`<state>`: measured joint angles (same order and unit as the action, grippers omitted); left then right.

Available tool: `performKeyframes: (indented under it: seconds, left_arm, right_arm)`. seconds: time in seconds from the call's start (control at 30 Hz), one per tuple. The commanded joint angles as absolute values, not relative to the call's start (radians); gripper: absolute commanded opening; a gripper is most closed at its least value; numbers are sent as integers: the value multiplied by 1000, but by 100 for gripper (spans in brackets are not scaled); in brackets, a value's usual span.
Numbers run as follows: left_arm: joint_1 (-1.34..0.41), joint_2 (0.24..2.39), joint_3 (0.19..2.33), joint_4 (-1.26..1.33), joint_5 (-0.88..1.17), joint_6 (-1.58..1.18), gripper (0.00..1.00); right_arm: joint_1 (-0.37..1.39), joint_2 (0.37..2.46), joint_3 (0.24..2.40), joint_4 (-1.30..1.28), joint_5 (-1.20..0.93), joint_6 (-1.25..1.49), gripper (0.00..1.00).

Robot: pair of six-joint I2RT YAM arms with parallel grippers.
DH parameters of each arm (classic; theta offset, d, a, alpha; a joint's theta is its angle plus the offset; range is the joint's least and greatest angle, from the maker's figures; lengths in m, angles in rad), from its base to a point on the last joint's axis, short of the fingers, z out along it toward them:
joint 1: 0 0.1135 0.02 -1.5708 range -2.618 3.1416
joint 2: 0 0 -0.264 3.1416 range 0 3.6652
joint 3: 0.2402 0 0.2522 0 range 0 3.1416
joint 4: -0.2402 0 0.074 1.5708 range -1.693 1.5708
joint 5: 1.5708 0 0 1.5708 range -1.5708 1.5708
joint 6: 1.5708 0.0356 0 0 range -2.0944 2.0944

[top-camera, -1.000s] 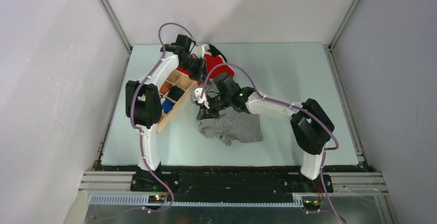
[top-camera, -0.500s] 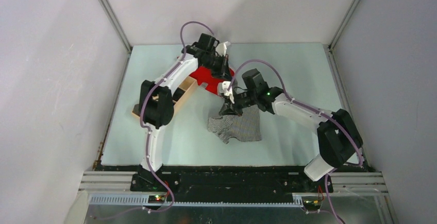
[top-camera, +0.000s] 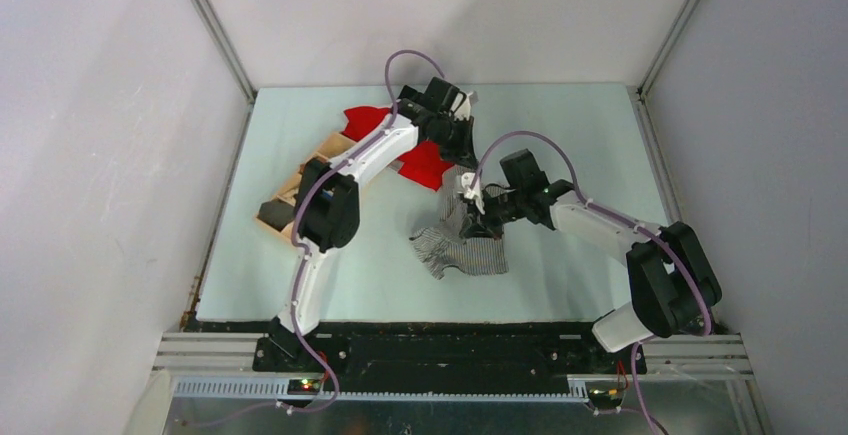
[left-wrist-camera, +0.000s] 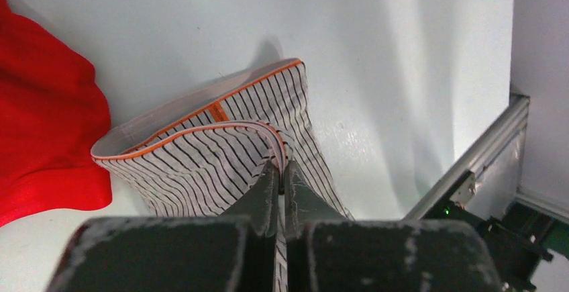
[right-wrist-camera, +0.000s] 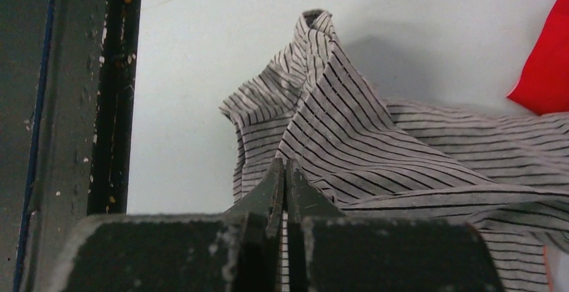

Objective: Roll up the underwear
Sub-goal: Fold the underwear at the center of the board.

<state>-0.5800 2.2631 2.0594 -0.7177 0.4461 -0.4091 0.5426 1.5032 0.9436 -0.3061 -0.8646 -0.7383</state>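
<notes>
At the left of the pale green table [top-camera: 580, 145] lies a wooden divided tray [top-camera: 268, 223], set at a slant and largely covered from above by the left arm. Its near-end compartment holds a dark item [top-camera: 277, 211] that cannot be identified, and what the other compartments hold is hidden. Just right of the tray's far end, a bright red cloth [top-camera: 368, 120] is spread on the table, outside the tray and partly under the same arm. The left gripper [left-wrist-camera: 282, 166] reaches past the red cloth. Its wrist camera shows the two fingers pressed together on the orange-edged waistband of the underwear [top-camera: 470, 253], with a fold of the striped fabric pinched between them. The underwear lies on the table, not in any compartment, right of the red cloth and near the table's middle. Its near part lies flat and crumpled, and its far part is drawn up off the surface toward the two grippers. The right gripper [right-wrist-camera: 286, 166] comes in from the right, its fingers likewise clenched on the striped fabric. A peak of the cloth rises beyond them, and a corner of the red cloth shows at that view's right edge.
</notes>
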Motion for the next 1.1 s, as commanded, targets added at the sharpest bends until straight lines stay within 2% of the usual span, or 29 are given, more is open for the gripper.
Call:
performKeyframes:
  seconds: [0.0, 0.33, 0.67, 1.07]
  left_arm:
    - [-594, 2274, 2128, -692, 339, -448, 0]
    - [-644, 2296, 2104, -680, 369, -446, 0]
    - [-668, 2314, 2119, -683, 363, -432, 0]
    - [-693, 2342, 2140, -677, 357, -421, 0]
  right_arm:
    - [517, 1464, 918, -344, -877, -801, 0]
    - [483, 1446, 902, -404, -874, -840, 0]
    - [535, 1408, 902, -557, -863, -856, 0]
    - [488, 1407, 901, -612, -814, -862, 0]
